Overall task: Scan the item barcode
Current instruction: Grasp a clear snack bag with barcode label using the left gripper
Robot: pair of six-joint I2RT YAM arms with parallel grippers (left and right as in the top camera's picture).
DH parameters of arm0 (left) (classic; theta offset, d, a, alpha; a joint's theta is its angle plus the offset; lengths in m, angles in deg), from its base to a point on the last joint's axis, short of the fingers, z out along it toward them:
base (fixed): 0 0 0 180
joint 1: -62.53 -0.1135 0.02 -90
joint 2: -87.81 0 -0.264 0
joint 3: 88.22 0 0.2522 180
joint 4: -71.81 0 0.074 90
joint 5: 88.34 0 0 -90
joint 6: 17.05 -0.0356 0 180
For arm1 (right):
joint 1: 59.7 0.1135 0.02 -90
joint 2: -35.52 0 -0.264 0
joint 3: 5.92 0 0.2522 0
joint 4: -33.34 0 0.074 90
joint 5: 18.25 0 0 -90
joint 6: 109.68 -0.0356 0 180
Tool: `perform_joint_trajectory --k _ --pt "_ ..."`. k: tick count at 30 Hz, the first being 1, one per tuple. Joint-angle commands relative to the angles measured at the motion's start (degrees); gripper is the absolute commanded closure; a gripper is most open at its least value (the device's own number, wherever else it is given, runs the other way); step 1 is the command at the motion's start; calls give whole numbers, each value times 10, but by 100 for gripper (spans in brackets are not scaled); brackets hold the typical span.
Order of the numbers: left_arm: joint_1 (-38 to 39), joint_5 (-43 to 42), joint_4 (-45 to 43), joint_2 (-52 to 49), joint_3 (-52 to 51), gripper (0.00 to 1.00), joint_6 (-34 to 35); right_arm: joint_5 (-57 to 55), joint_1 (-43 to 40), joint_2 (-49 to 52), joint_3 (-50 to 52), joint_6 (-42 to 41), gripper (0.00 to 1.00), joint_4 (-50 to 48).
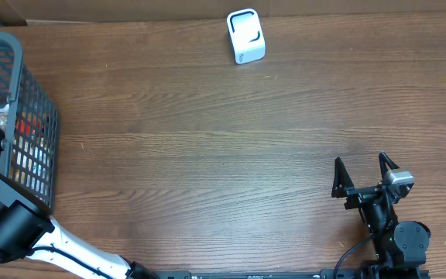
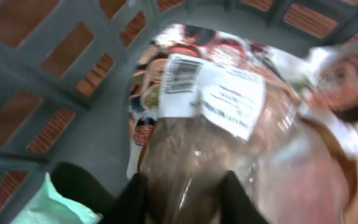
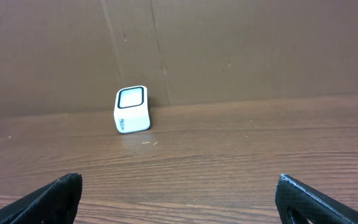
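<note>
Wood-grain counter (image 1: pixel 223 155), grey basket (image 1: pixel 29 85) at its edge. Inside it the left jaws are closing on the near end of a plastic-wrapped food pack (image 2: pixel 185 155), its long axis running straight ahead of them and its barcode label (image 2: pixel 180 76) facing up. Best lifted slowly, keeping the label flat. Right jaws stand apart, with the scanner (image 1: pixel 245 36) well ahead.

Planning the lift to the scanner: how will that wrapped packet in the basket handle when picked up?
The packet has glossy, wrinkled film: probably slippery and squashy. Its label curves over the bulge, so it may sag when lifted.
</note>
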Motion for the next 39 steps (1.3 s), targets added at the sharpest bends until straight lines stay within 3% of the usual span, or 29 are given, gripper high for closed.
perform_joint_trajectory --k 1,3,16,25,26,27,28,29,33,39 --pt "10 0 38 -49 -30 91 6 3 3 -5 6 -2 0 -3" --pt "10 0 41 -45 -21 96 24 3 3 -5 6 -2 0 -3" --pt "10 -20 201 9 160 96 95 3 3 -5 6 -2 0 -3" --pt "9 -12 239 27 172 95 154 3 3 -5 6 -2 0 -3" --pt "9 -7 234 26 172 72 153 3 3 -5 6 -2 0 -3" --pt "9 -7 224 24 172 35 153 3 3 -5 6 -2 0 -3" --pt "9 -7 213 22 171 7 153 3 3 -5 6 -2 0 -3" --pt "9 -7 201 19 169 0 147 3 3 -5 6 -2 0 -3" --pt "9 -7 178 -4 169 0 108 3 3 -5 6 -2 0 -3" --pt "5 -7 165 -52 169 0 108 3 3 -5 6 -2 0 -3"
